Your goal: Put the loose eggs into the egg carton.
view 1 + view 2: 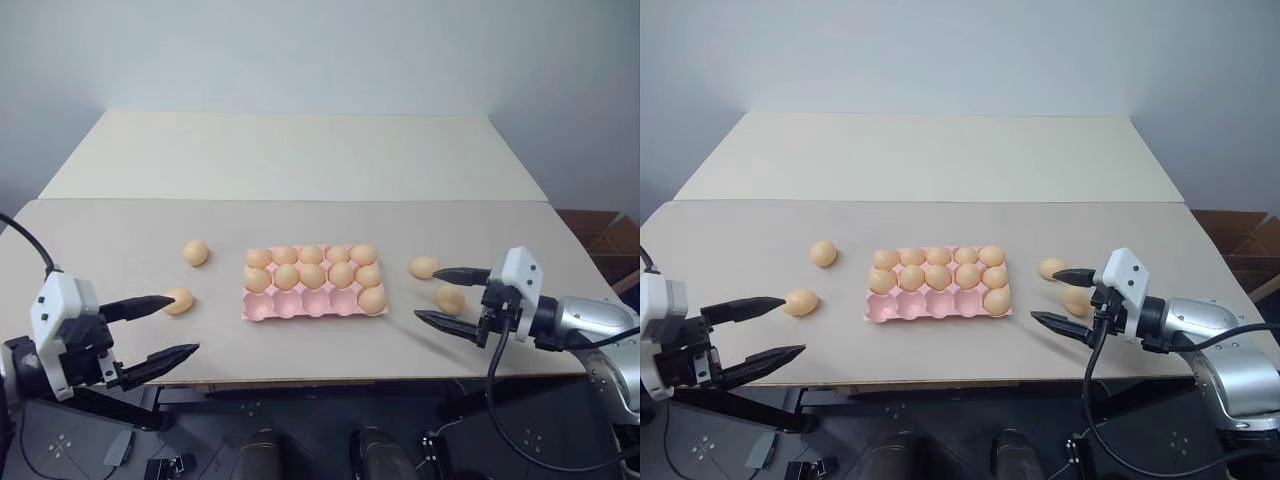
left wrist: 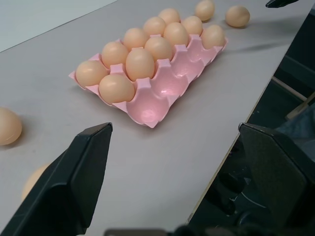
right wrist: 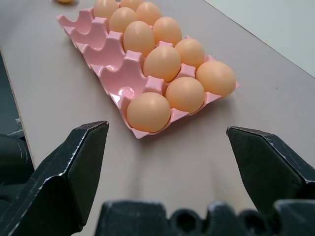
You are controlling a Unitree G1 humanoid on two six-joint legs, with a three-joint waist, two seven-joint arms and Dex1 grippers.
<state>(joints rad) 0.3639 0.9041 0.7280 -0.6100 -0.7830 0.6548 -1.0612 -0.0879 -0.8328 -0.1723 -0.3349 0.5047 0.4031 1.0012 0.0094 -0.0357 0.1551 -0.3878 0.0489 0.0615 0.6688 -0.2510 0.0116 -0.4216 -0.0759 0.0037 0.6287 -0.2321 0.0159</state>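
Beside moulded pink egg carton (image 1: pixel 300 305): smooth oval loose eggs (image 1: pixel 195 252).

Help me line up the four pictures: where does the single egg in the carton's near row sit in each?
Left eye: near-row egg at the egg carton's near right corner.
Right eye: same corner.
Left wrist: far end of the row of bare cups.
Right wrist: closest egg.
Shared landmark: the four bare pink cups beside it.

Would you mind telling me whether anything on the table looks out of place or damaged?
Nothing looks damaged. Four loose eggs lie on the table outside the egg carton: two to its left, two to its right. Four near-row cups are empty.
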